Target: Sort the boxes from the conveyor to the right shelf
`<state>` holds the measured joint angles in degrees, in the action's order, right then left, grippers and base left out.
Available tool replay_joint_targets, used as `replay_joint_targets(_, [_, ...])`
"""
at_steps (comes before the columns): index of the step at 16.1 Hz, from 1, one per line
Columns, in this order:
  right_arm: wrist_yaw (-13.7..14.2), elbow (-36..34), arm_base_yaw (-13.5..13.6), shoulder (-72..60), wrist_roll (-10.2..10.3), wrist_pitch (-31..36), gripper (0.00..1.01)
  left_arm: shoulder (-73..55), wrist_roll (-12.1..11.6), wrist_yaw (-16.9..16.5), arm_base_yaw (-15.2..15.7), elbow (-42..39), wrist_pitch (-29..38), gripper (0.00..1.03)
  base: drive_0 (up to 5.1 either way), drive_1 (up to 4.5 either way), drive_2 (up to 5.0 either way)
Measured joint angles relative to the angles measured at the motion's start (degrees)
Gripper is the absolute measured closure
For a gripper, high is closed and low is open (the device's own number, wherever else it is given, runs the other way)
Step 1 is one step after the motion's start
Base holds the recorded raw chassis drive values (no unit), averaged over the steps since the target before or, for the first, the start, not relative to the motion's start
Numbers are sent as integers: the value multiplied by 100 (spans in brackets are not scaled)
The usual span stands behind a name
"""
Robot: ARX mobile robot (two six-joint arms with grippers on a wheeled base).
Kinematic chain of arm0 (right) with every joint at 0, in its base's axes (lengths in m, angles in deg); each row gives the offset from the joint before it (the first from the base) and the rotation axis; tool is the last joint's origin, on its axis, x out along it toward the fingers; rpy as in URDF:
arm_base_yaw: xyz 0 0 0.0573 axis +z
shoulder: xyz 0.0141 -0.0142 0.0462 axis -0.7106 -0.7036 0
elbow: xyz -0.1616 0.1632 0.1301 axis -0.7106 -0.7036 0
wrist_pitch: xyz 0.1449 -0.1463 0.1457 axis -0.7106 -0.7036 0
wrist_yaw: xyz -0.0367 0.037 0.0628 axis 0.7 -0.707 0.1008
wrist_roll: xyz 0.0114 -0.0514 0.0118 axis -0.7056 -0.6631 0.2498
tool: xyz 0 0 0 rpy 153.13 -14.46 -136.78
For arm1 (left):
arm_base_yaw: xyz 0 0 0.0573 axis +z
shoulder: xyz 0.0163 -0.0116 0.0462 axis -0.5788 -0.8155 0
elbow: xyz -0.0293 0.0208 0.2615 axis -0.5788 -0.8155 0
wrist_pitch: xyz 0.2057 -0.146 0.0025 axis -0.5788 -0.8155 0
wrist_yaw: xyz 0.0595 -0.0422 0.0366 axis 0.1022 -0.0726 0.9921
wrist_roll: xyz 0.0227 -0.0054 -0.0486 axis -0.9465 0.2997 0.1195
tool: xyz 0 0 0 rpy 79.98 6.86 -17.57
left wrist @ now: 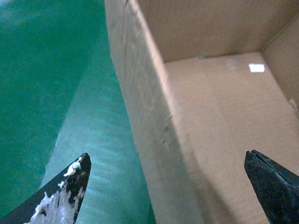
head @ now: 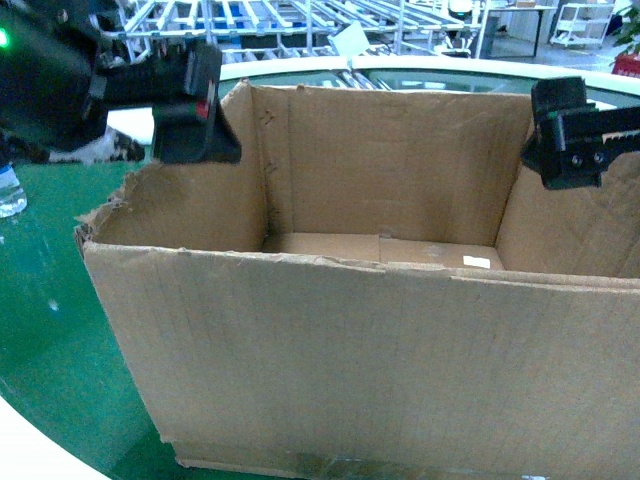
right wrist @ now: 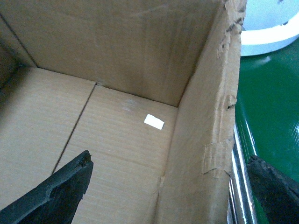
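One large brown cardboard box [head: 350, 340] with a ragged, flapless top stands on the dark-green conveyor [head: 50, 330], filling most of the head view. My left gripper [head: 195, 110] hangs open over the box's left wall. In the left wrist view its gripper [left wrist: 168, 157] straddles that wall [left wrist: 149, 116], one finger above the belt [left wrist: 46, 84] and the other above the box's inside. My right gripper [head: 570, 135] is open over the right wall. In the right wrist view it [right wrist: 170, 158] straddles the torn right wall [right wrist: 205, 121]. The right shelf is out of view.
A small white label [head: 477, 262] lies on the box floor. The conveyor's white rim [head: 300, 68] curves behind the box. White-grey tube racks [head: 300, 20] stand at the back. A clear bottle [head: 8, 195] sits at the far left edge.
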<state>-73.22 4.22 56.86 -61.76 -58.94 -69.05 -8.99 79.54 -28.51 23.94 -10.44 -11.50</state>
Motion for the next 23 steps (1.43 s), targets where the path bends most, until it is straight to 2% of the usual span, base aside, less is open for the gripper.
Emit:
replay_joint_targets(1, [76, -125, -111, -249, -20, 197, 3, -229, 4, -17, -50, -223, -11, 5, 0, 0, 0])
replay_joint_targets(4, [39, -345, -125, -323, 4, 470, 3, -262, 114, 111, -133, -295, 87, 5, 0, 0, 0])
replay_joint_targets(5, [35, -378, -151, -328, 2, 514, 7, -267, 149, 181, -149, -317, 96, 7, 0, 0, 0])
replay_joint_targets(8, [2, -448, -166, -348, -26, 629, 30, -251, 284, 358, -219, -374, 153, 31, 0, 0, 0])
replay_joint_targets(9, [50, -496, -184, -348, -31, 693, 43, -205, 363, 487, -254, -417, 190, 43, 0, 0, 0])
replay_joint_targets(10, [116, -542, -229, -348, -24, 787, 64, -153, 433, 498, -323, -428, 142, 61, 0, 0, 0])
replay_joint_targets(12, [186, -586, -229, -334, -13, 866, 81, -133, 468, 529, -431, -433, 149, 80, 0, 0, 0])
replay_joint_targets(13, [186, -612, -227, -302, 48, 896, 92, -109, 551, 686, -452, -466, 181, 89, 0, 0, 0])
replay_joint_targets(14, [164, -634, -227, -271, 98, 929, 96, -83, 623, 758, -468, -518, 234, 95, 0, 0, 0])
replay_joint_targets(18, [109, -697, -278, -146, 227, 1027, 97, 72, 682, 850, -498, -675, 387, 98, 0, 0, 0])
replay_joint_targets(23, [87, -612, -339, 240, 186, 962, 97, 367, 619, 837, -549, -463, 251, 98, 0, 0, 0])
